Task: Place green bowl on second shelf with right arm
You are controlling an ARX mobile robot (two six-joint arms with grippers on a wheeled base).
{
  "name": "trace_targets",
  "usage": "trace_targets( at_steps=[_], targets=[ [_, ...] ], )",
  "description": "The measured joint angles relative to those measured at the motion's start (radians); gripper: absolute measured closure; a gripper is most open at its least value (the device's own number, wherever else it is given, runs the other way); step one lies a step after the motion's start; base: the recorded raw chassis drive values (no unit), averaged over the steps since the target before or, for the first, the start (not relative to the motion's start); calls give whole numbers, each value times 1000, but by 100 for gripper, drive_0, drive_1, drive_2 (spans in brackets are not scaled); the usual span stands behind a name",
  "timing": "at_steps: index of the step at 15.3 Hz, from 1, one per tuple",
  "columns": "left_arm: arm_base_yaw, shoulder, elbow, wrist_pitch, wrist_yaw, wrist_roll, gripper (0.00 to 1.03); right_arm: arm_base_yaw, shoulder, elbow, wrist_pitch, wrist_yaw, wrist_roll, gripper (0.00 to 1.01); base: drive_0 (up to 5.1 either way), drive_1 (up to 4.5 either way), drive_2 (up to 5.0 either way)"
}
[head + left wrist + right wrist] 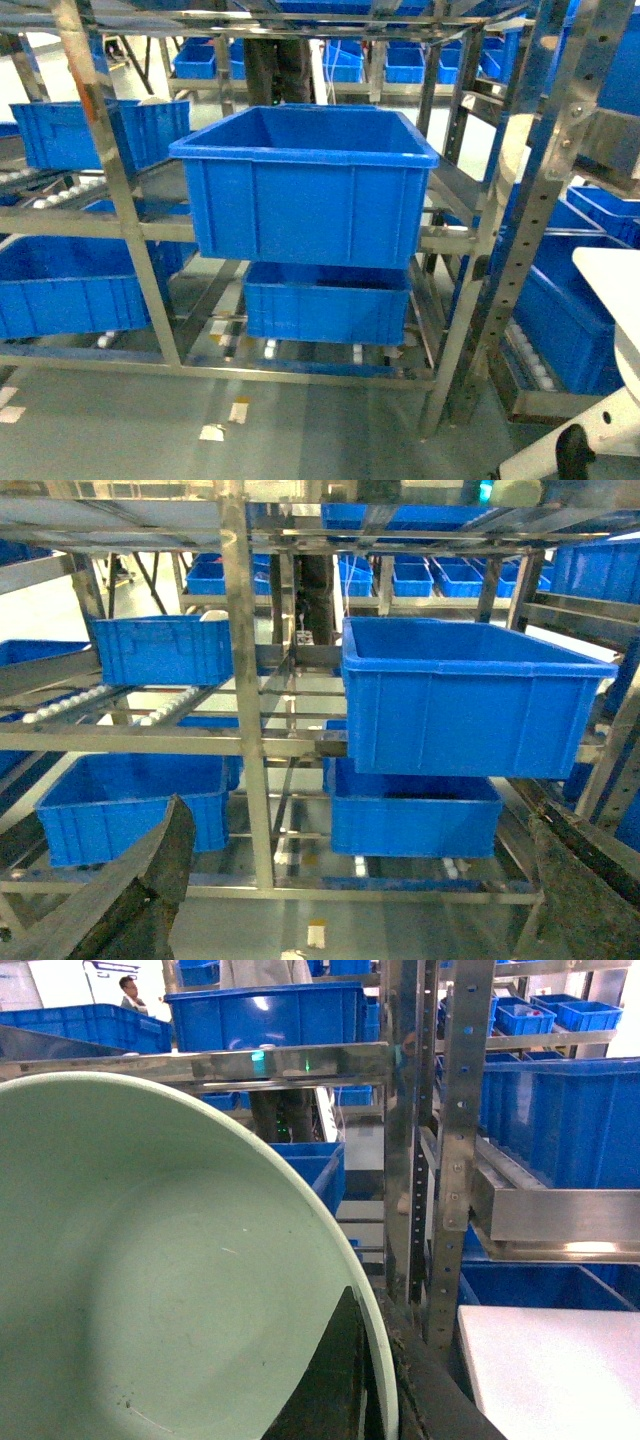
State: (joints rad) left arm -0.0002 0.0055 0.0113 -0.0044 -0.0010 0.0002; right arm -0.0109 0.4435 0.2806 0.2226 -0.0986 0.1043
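On my right wrist camera the green bowl [170,1280] fills the picture; the right tool [370,1390] is clamped on its rim at 5 o'clock, one dark finger [330,1380] inside. The left tool [350,900] is apart. I think the second shelf [455,238] carries the large blue crate [305,185].

Bowl [170,1280] is pale mint green, plain. Crates [305,185] are bright blue; rack [120,190] shiny silver steel. Tabletop [550,1370] white, floor [300,430] grey.

green bowl [170,1280] cropped left and below, white tabletop [615,300] cut by right edge
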Motion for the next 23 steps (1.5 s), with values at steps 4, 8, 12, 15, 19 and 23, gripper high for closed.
trace_targets(
  at_steps=[4,8,12,15,19,23],
  targets=[
    [0,0,0,2,0,0,5,0,0,0,1,0,0,99,-498,238,238],
    [0,0,0,0,0,0,5,0,0,0,1,0,0,99,-498,238,238],
    [0,0,0,0,-1,0,5,0,0,0,-1,0,0,99,-496,241,241],
    [0,0,0,2,0,0,5,0,0,0,-2,1,0,99,-496,241,241],
    [-1,0,0,0,-3,0,5,4,2,-2,-4,-3,0,99,0,0,0],
    [-1,0,0,0,-2,0,5,4,-1,-2,4,-4,0,99,75,26,-114]
  ],
)
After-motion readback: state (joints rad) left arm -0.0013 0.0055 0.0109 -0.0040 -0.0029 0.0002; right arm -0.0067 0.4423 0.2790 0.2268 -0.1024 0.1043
